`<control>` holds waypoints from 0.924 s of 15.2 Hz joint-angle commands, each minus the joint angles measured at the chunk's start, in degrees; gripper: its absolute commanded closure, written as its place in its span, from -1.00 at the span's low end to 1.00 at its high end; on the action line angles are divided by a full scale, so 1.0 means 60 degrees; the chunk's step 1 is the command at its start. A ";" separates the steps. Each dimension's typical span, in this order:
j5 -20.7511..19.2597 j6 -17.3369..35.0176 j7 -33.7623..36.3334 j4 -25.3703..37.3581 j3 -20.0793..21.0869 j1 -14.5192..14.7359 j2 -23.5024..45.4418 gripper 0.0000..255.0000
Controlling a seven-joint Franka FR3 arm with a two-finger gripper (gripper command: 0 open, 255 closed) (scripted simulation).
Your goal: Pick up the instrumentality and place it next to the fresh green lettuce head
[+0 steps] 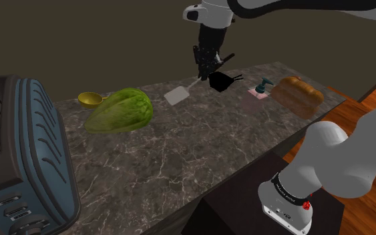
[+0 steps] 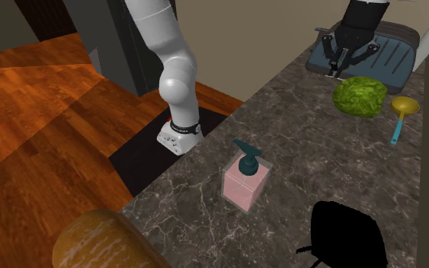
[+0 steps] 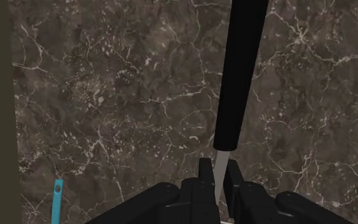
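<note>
Items counted: 1 lettuce head (image 1: 119, 111) | 1 spatula (image 1: 177, 95) | 1 yellow scoop (image 1: 90, 99) | 1 soap dispenser (image 1: 260, 90) | 1 bread loaf (image 1: 298, 95) | 1 toaster (image 1: 19, 153) | 1 black pan (image 1: 221, 81)

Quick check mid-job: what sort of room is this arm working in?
Most likely a home kitchen: a dark marbled counter carries a toaster and a lettuce head, and the tool grips a spatula.

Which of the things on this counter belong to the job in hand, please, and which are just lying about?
Job in hand: spatula, clasped in the fingers; lettuce head.
Lying about: toaster, gold scoop, soap dispenser, bread loaf, black object.
</note>
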 commanded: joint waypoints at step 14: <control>0.0189 0.1505 0.0441 -0.0344 0.0203 0.0193 0.1192 1.00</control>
